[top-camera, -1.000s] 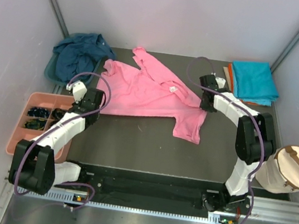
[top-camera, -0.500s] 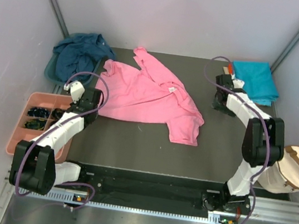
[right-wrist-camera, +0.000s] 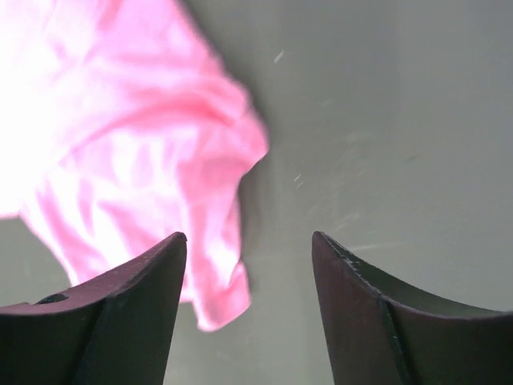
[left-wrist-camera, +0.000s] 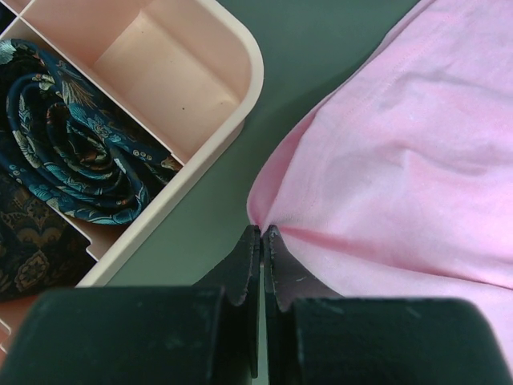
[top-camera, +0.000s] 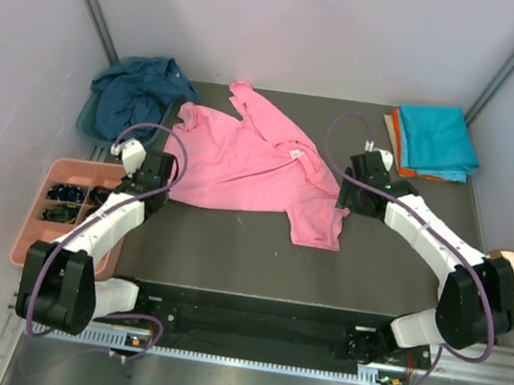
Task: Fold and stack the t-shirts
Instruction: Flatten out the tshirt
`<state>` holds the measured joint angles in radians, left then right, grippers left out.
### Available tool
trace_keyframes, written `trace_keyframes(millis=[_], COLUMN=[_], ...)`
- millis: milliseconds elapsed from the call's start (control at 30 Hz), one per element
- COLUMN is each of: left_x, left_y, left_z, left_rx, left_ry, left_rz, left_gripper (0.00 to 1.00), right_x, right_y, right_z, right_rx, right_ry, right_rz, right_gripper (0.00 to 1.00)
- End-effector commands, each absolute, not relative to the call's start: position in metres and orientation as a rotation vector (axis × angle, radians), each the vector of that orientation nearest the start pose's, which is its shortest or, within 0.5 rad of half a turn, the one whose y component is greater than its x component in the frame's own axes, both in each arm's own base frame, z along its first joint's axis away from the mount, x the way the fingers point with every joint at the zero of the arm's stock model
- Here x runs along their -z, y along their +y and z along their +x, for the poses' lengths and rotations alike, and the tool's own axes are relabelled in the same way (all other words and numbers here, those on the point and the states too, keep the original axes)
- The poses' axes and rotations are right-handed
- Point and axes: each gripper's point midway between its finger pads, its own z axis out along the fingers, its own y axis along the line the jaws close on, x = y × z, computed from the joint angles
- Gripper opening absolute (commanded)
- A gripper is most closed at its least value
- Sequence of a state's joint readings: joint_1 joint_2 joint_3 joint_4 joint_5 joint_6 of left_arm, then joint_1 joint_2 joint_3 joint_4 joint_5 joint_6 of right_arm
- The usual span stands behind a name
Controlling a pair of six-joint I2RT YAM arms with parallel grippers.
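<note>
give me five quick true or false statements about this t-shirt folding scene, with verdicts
1. The left hand is shut on an edge of the pink t-shirt. True.
2. The right hand grips the pink t-shirt. False: it is open beside the shirt and holds nothing.
3. The turquoise t-shirt lies folded at the far right corner of the table. True.
4. The navy t-shirt lies folded flat on top of the pink one. False: it sits bunched up at the far left.
5. Every compartment of the pink tray is empty. False: one holds rolled patterned cloth.
</note>
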<state>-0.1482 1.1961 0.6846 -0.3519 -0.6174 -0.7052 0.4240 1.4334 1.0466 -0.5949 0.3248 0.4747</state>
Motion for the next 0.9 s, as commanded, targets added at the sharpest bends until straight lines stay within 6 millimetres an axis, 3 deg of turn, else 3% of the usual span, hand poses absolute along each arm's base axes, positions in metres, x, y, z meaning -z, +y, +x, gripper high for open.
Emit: trace_keyframes(millis=[0,267,467,867], left_x=[-0.111,-0.110,-0.110,-0.110], left_y=[0.034,0.034,0.034,0.035], left_z=[0.316,0.316,0.314,0.314], left_rx=[-0.272,-0.268,-0.270,-0.275], left_ry=[2.033,2.040,2.039,2.033], left_rz=[-0.866,-0.861,-0.860,-0.862], left_gripper=[0.00,0.00,0.00,0.00], right_x=[-0.109,-0.091,-0.080,-0.053], right_y=[0.131,0.158,0.163,0.159], right_z=[0.299,0.254,0.236,0.258], right_rx=[-0.069,-0.109,-0.085,0.046], right_ry=[2.518,2.603,2.638,2.611], right_rz=[0.115,-0.006,-0.046,-0.033], right_gripper=[0.60,0.54,0.53,0.50])
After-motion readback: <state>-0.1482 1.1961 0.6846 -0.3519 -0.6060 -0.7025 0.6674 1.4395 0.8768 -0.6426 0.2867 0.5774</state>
